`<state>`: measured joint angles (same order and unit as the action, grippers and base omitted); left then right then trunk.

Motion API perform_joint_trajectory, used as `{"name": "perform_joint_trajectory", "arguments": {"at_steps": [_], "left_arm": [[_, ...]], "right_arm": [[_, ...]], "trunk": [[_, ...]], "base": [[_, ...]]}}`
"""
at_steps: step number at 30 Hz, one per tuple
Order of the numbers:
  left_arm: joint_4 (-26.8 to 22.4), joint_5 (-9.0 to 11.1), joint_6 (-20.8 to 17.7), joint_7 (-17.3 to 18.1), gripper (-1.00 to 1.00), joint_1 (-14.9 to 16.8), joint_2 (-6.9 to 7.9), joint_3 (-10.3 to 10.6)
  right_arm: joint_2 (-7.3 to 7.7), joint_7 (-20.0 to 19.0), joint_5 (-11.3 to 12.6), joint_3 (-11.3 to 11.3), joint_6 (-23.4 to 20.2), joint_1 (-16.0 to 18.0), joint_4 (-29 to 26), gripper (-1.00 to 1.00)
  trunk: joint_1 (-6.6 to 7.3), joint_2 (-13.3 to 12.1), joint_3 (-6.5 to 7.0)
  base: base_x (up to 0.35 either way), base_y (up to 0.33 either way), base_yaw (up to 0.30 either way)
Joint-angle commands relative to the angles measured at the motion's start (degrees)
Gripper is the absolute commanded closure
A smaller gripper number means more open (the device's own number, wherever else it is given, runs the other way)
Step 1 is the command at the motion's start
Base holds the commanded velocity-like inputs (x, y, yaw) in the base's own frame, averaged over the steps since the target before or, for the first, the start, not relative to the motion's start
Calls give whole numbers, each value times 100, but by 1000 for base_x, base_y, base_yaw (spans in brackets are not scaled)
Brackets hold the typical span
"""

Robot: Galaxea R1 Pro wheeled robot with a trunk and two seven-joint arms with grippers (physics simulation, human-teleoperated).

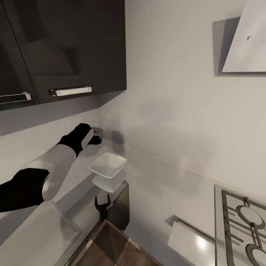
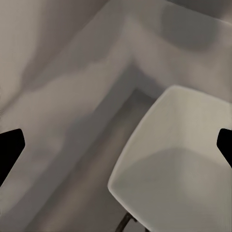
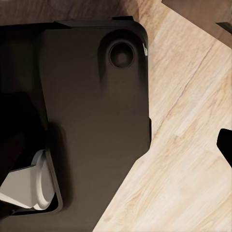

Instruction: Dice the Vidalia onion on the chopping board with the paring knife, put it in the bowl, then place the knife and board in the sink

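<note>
Left gripper (image 2: 116, 145): jaws spread wide, nothing between them; both fingertips (image 2: 9, 150) sit at opposite edges of the left wrist view, with the bowl (image 2: 179, 159) below and between them. In the head view the left arm (image 1: 55, 162) reaches out over the countertop (image 1: 155, 177), its gripper (image 1: 96, 137) beyond the bowl (image 1: 108, 165), near the wall. My reading: the hand hangs above the bowl, either lining up or backing off; no onion shows in the bowl.

Bowl: white, square with rounded corners, resting on the countertop near its edge, below the dark wall cabinet (image 1: 66, 48). Probably parked there to receive diced onion.

Right gripper: one dark fingertip (image 3: 224, 145) shows in the right wrist view; how far it is open I cannot tell. It looks down at the robot's dark base (image 3: 92, 121) and wooden floor (image 3: 183, 164), so the arm is likely idle.

Right of the bowl, further along the countertop: a stove grate (image 1: 240, 225).
</note>
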<state>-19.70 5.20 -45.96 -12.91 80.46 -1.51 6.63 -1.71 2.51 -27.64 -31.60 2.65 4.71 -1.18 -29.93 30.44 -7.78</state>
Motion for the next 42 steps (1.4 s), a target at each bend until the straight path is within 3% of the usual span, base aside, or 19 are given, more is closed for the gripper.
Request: {"name": "perform_joint_trajectory", "arguments": {"at_steps": [1,5,10,42], "left_arm": [[23,57,-21,-37,-100,5,6,40],[190,59,54,-36,-100,5,10,40],[500,68,442,-36,-100,5,4,40],[769,77,636,-22,-100,0,6,40]], "right_arm": [[-4,22,-57,-48,17,4,3,-100],[-11,22,-57,-46,14,4,3,-100],[-6,23,-57,-48,8,4,3,-100],[-5,24,-57,-48,8,4,11,-100]], "trunk": [[-2,10,-11],[-2,10,-11],[-2,10,-11],[-2,10,-278]], "base": [[0,0,0],[0,0,0],[0,0,0],[0,0,0]]}}
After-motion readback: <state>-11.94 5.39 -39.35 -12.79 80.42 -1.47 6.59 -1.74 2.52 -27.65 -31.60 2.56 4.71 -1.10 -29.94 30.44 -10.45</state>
